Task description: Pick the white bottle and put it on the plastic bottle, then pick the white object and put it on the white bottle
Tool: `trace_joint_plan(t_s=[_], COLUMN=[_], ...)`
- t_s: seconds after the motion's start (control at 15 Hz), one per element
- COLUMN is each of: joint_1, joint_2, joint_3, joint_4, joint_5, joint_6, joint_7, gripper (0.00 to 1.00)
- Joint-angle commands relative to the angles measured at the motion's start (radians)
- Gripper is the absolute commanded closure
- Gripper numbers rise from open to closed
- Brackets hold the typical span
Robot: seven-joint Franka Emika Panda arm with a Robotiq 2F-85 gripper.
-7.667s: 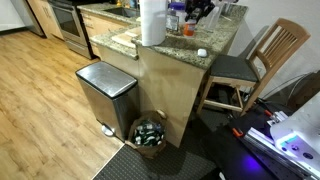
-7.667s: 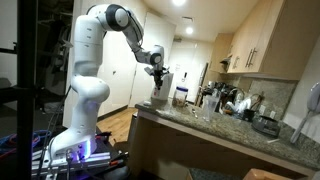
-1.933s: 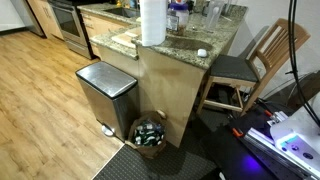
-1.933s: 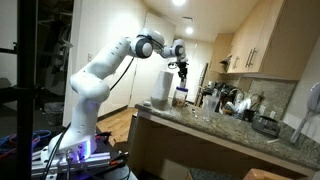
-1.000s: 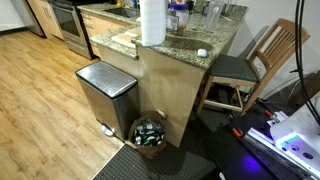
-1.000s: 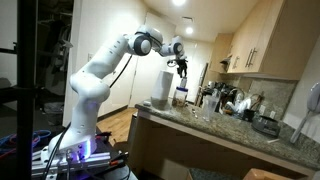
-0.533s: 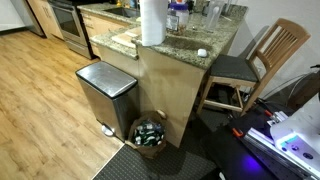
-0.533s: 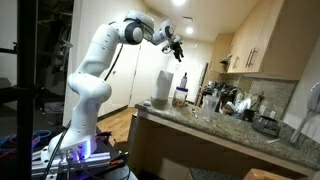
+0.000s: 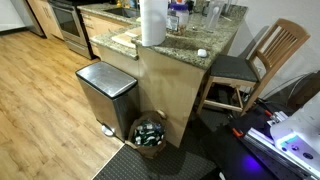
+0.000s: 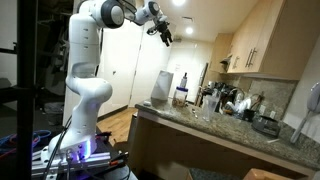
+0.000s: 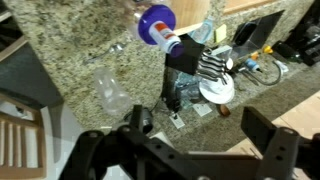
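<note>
In an exterior view, the small white object (image 9: 202,52) lies on the stone desk (image 9: 185,42) near its edge, well apart from the paper towel roll (image 9: 152,22). Behind the roll I make out a bottle with a blue part, too small to read. A steel trash can (image 9: 105,93) and a basket of empties (image 9: 150,133) stand on the floor below, and a wooden chair (image 9: 268,55) stands at the desk's end.

In an exterior view from the side, my arm (image 10: 88,70) reaches up and the gripper (image 10: 160,33) hangs high above the desk (image 10: 200,125), clear of everything. The white bottle (image 10: 181,95) stands just beside the paper towel roll (image 10: 161,87); I cannot tell from this side what it rests on.

In the wrist view, the gripper (image 11: 195,120) looks down with its jaws wide apart and nothing between them. Far below I see the white bottle (image 11: 160,28) on the round purple lid of a jar, and a rack of plates (image 11: 215,85) near it.
</note>
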State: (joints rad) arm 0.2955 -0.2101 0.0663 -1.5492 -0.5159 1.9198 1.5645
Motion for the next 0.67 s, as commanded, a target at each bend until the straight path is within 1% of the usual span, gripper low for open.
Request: trace_joint_plan(t_s=[0.0, 0.13, 0.2, 0.27, 0.33, 0.4, 0.47, 0.6], joint_1=[-0.083, -0.107, -0.116, -0.131, -0.156, -0.174, -0.189, -0.2], joint_2=[-0.207, -0.294, -0.329, -0.356, -0.381, -0.315, -0.334, -0.334], joint_3=[0.086, 0.081, 0.061, 0.041, 0.029, 0.091, 0.087, 0.098], joint_4=[-0.235, -0.348, -0.408, -0.471, -0.533, -0.394, -0.434, -0.423], joint_5=[0.033, 0.121, 0.194, 0.258, 0.297, 0.254, 0.266, 0.263], joint_6=[-0.184, -0.265, -0.259, -0.227, -0.196, -0.257, -0.249, -0.25], joint_7=[0.001, -0.008, -0.01, 0.0, 0.009, -0.022, -0.026, -0.028], gripper=[0.0, 0.0, 0.0, 0.0, 0.0, 0.0, 0.0, 0.0])
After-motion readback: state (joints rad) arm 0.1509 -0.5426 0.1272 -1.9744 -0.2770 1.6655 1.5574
